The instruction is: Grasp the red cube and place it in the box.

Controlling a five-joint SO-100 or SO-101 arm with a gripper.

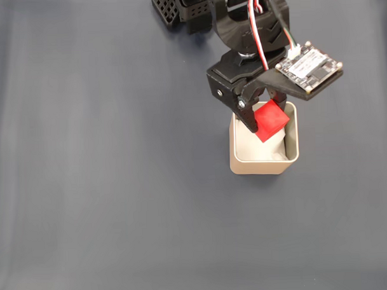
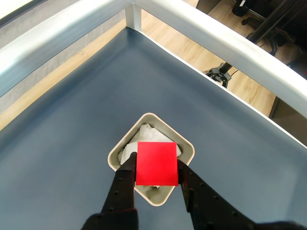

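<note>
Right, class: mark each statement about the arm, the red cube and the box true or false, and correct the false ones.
1. The fingers grip the red cube. True.
2. The red cube lies on the dark mat. False: it is held over the box.
3. The box holds white padding. True.
4. The box is round. False: it is square with rounded corners.
5. A second cube sits in the box. False: only padding is seen inside.

I see matte black plastic arm (image 1: 240,29), perforated housing near base. Red-white and black cables (image 1: 260,28) loop to small circuit board (image 1: 308,66). Black tool (image 2: 156,178), two tapered fingers (image 2: 122,187).
</note>
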